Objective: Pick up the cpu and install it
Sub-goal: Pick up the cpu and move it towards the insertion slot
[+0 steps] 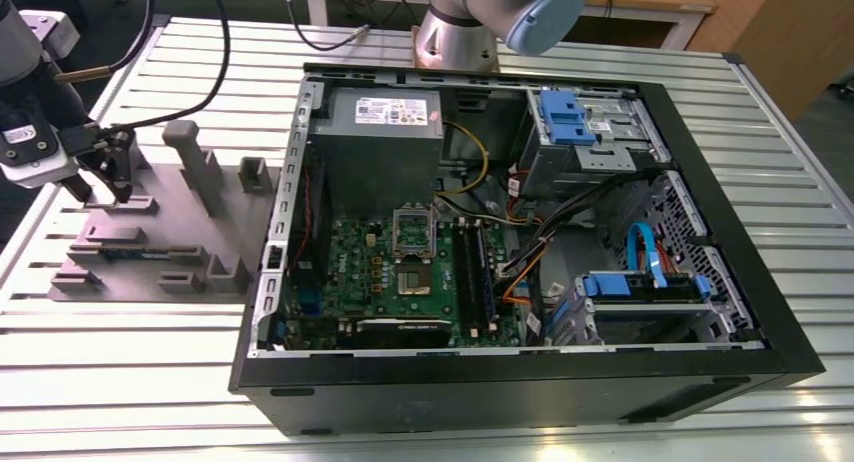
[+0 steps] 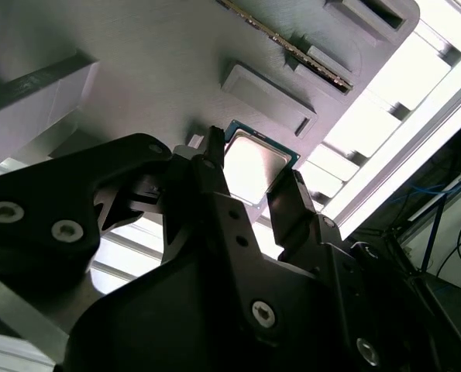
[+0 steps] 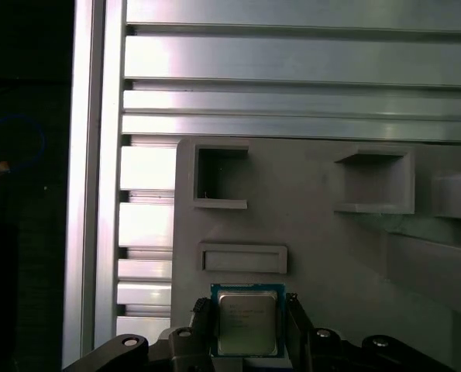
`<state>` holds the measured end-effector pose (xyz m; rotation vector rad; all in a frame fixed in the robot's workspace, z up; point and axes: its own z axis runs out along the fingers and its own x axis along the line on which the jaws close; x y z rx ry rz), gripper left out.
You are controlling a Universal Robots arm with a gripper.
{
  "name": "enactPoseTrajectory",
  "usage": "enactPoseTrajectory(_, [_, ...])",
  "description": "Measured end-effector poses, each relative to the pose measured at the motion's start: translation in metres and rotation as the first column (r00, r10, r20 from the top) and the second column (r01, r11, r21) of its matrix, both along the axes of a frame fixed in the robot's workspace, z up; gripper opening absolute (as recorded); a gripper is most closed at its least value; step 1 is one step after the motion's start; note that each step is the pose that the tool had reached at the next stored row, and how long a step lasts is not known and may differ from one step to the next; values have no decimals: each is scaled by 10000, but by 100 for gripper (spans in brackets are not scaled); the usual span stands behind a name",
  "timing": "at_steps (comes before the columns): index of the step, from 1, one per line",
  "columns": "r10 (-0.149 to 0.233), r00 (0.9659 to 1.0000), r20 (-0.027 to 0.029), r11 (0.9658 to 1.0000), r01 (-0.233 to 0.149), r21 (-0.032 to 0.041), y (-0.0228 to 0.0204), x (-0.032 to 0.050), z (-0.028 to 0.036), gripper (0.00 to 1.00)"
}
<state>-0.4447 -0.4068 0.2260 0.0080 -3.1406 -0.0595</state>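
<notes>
The cpu [image 3: 247,323] is a small square chip with a dull silver top and a green rim. It sits between the two black fingers of my gripper [image 3: 247,308], right over the grey holder block [image 3: 331,256]. In both wrist views the fingers press against its two opposite edges. In the second wrist view the cpu [image 2: 255,164] shines between the fingers of the gripper [image 2: 252,164]. In the exterior view my gripper [image 1: 103,194] hangs over the far end of the grey holder block [image 1: 147,244], on the exterior view's left, well apart from the open computer case [image 1: 534,392].
Inside the case lies a green motherboard [image 1: 387,292] with its socket [image 1: 415,274] under a raised metal frame [image 1: 414,227]. A grey power supply [image 1: 380,117], blue drive brackets [image 1: 567,117] and loose cables [image 1: 534,252] are there too. Upright posts [image 1: 194,167] rise from the holder block. A ribbed aluminium table [image 1: 120,382] carries everything.
</notes>
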Motion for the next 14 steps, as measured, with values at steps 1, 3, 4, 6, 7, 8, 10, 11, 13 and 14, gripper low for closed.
enactPoseTrajectory(1, [0, 10000, 0, 10000, 0, -1, 0, 0, 5, 47])
enactPoseTrajectory(3, [0, 10000, 0, 10000, 0, -1, 0, 0, 14, 47])
enactPoseTrajectory(4, [0, 10000, 0, 10000, 0, 0, 0, 0, 15, 47])
enactPoseTrajectory(6, [0, 10000, 0, 10000, 0, 0, 0, 0, 20, 47])
enactPoseTrajectory(7, [0, 10000, 0, 10000, 0, -1, 0, 0, 23, 47])
enactPoseTrajectory(8, [0, 10000, 1, 10000, 0, 0, 0, 0, 24, 47])
enactPoseTrajectory(10, [0, 10000, 0, 10000, 0, 0, 0, 0, 29, 47])
enactPoseTrajectory(11, [0, 10000, 0, 10000, 0, 0, 0, 0, 32, 47])
enactPoseTrajectory(13, [0, 10000, 0, 10000, 0, 0, 0, 0, 36, 47])
enactPoseTrajectory(14, [0, 10000, 0, 10000, 0, 0, 0, 0, 38, 47])
